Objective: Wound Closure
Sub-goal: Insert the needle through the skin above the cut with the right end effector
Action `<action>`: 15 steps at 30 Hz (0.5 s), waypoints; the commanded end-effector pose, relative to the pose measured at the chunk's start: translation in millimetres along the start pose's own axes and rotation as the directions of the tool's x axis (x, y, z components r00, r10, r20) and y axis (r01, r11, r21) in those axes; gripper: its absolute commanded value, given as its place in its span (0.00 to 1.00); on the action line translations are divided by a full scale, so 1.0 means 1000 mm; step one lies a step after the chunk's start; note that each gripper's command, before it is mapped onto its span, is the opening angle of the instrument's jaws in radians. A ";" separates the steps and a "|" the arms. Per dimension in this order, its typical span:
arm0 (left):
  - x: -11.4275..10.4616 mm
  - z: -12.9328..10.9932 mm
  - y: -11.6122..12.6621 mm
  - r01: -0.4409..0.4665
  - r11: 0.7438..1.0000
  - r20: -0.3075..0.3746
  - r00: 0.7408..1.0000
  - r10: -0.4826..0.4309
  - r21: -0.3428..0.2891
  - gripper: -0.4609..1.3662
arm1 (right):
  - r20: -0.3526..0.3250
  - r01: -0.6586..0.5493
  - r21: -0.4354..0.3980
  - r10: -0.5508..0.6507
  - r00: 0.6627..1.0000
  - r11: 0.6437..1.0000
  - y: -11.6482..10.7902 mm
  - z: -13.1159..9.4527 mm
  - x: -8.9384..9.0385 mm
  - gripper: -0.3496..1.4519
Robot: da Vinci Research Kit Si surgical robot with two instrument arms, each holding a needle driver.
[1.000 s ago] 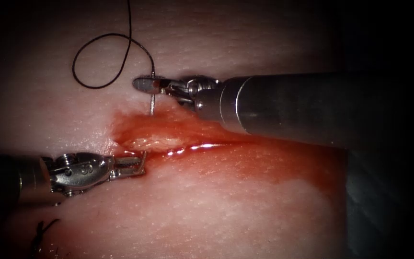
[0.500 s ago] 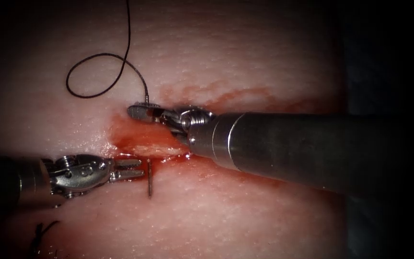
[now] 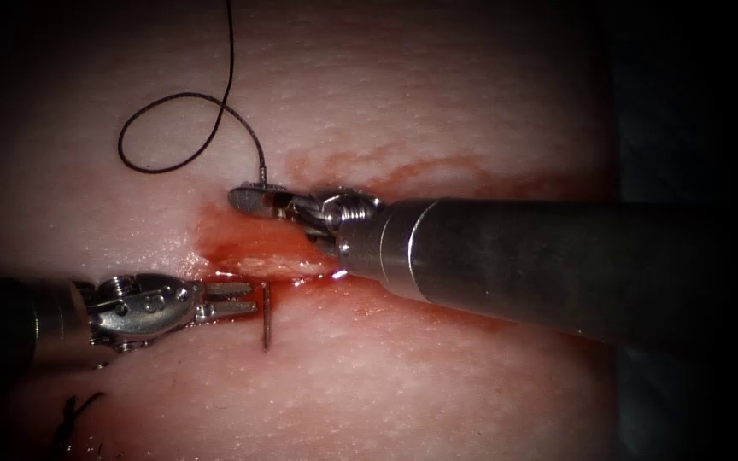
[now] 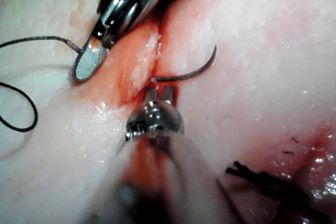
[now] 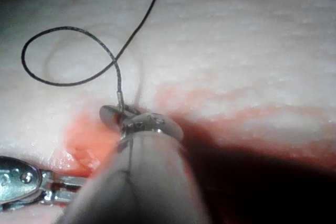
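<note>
The tissue [image 3: 437, 376] is lying with its cut [image 3: 258, 252] running crosswise. The right end effector [image 3: 258, 198], jaws closed, is gripping the needle [image 3: 266, 318] at its thread end above the cut, so the point is emerging from the tissue below. The left end effector [image 3: 237, 300], slightly parted and empty, is waiting beside that point. The thread [image 3: 172, 137] is looping slack.

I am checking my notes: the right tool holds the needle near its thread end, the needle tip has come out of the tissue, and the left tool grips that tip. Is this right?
One point is wrong. The left tool does not grip the needle: the endoscope view shows its jaws slightly open beside the exposed tip, holding nothing. The right tool does hold the needle's thread end, and the tip is out of the tissue.
</note>
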State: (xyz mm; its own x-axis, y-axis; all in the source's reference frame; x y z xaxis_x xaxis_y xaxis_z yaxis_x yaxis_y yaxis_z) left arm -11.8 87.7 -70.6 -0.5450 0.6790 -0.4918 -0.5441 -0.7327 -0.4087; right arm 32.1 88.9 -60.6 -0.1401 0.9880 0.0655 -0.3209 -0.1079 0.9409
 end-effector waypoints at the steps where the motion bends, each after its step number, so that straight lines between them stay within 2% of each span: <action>1: 0.0000 0.0000 0.0000 0.000 1.000 0.000 1.000 0.000 -0.001 0.25 | -0.013 0.029 0.012 -0.029 1.000 1.000 0.0000 0.0001 0.0000 0.00; 3: 0.0000 0.0000 0.0000 0.000 1.000 0.000 1.000 0.000 -0.001 0.25 | -0.055 0.097 0.043 -0.094 0.994 0.994 -0.0001 0.0000 0.0011 0.00; 4: 0.0000 0.0000 0.0000 0.000 1.000 0.000 1.000 0.000 0.000 0.25 | -0.088 0.173 0.057 -0.167 0.982 0.983 -0.0003 0.0001 0.0020 0.01; 5: 0.0000 0.0000 0.0000 0.000 1.000 0.000 1.000 0.000 0.000 0.25 | -0.107 0.227 0.060 -0.220 0.970 0.972 -0.0003 0.0001 0.0024 0.18; 7: 0.0000 0.0000 0.0001 0.000 1.000 0.000 1.000 0.000 0.000 0.25 | -0.124 0.293 0.050 -0.285 0.950 0.955 -0.0005 0.0001 0.0037 0.45; 8: 0.0000 0.0000 0.0001 0.000 1.000 0.000 1.000 0.000 0.000 0.25 | -0.125 0.303 0.048 -0.295 0.947 0.952 -0.0005 0.0001 0.0039 0.48; 9: 0.0000 0.0000 0.0001 0.000 1.000 0.000 1.000 0.000 0.000 0.25 | -0.137 0.358 0.038 -0.350 0.927 0.933 -0.0006 0.0002 0.0048 0.60; 10: 0.0000 0.0000 0.0001 0.000 1.000 0.000 1.000 0.000 0.000 0.25 | -0.153 0.402 0.033 -0.393 0.907 0.915 -0.0006 0.0003 0.0058 0.67; 13: 0.0000 0.0000 0.0001 0.001 1.000 0.000 1.000 -0.001 0.000 0.25 | -0.185 0.471 0.033 -0.458 0.869 0.881 -0.0007 0.0005 0.0079 0.76; 15: 0.0000 -0.0001 0.0001 0.001 1.000 0.000 1.000 -0.001 -0.001 0.25 | -0.189 0.478 0.033 -0.464 0.866 0.878 -0.0007 0.0005 0.0088 0.73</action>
State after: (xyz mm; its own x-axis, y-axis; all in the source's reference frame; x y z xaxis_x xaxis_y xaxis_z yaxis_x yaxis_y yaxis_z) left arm -11.8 87.7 -70.7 -0.5447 0.6796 -0.4914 -0.5452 -0.7322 -0.4083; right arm 31.6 98.3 -60.6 -0.1482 0.8822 -0.4469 -0.3218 0.3843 0.8653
